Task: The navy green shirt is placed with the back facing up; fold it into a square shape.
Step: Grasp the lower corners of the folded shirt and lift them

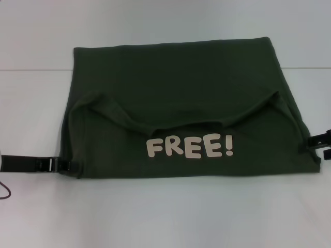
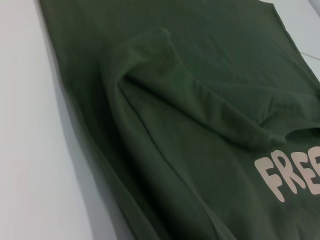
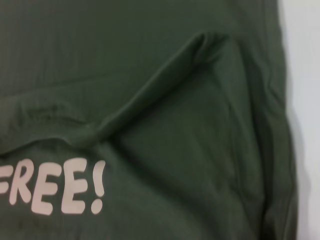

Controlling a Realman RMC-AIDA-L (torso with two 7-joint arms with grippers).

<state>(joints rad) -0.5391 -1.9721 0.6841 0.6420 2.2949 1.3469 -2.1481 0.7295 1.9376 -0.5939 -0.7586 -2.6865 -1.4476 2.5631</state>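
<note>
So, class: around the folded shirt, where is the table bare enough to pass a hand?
Bare table runs below the navy green shirt, and above it. Both near corners are crowded: the left gripper and right gripper sit against the shirt's edges.

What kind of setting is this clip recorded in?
Probably a lab or test bench rather than a home: a bare white table, one navy green shirt printed "FREE!", and the left gripper and right gripper at its sides.

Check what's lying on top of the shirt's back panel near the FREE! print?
A folded-over layer of the navy green shirt itself, bearing the FREE! print, covers the near half. Whatever lies under that flap is hidden. Left gripper and right gripper sit at its side edges.
</note>
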